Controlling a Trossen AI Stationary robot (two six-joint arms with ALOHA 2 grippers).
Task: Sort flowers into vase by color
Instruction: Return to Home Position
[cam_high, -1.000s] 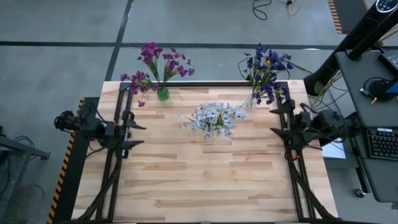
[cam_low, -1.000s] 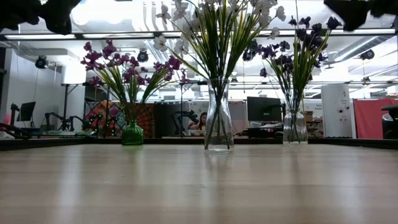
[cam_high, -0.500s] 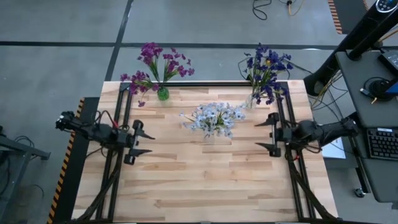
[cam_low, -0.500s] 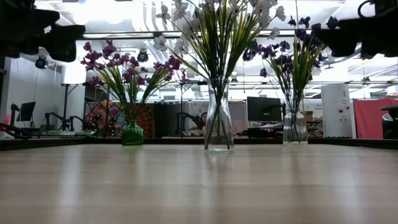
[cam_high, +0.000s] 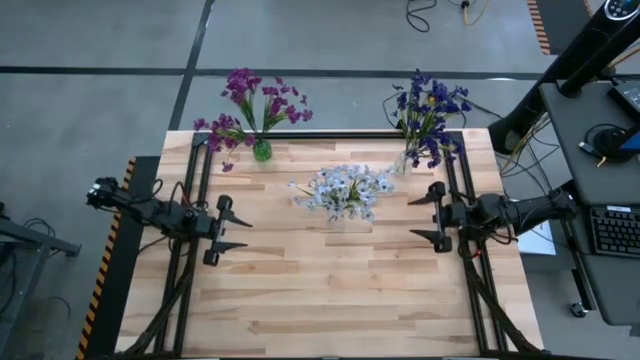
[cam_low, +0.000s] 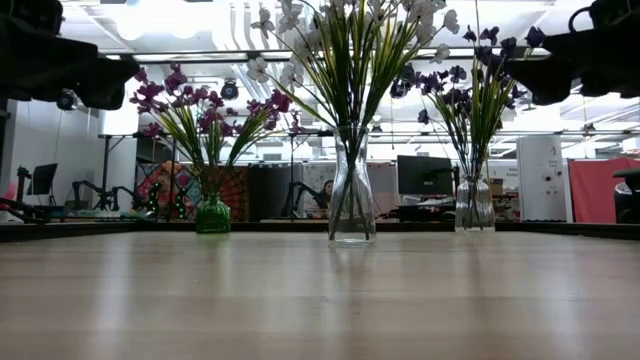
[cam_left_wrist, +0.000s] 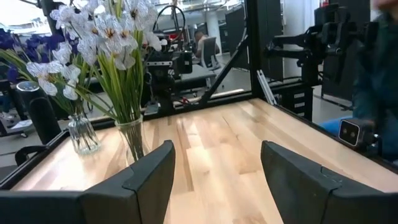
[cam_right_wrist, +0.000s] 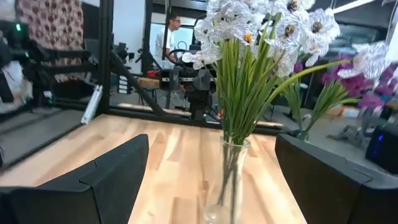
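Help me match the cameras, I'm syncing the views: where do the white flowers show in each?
High view: white flowers mid-table, toward the far edge.
Low view: white flowers mid-picture, nearest bunch.
Left wrist view: white flowers beside the blue flowers.
Right wrist view: white flowers before the magenta flowers.
Shared landmark: the wooden table.

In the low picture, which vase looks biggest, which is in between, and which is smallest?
Biggest: the middle clear vase, though it stands nearer the camera, so that's unsure.
Then: the right clear vase.
Smallest: the green vase.
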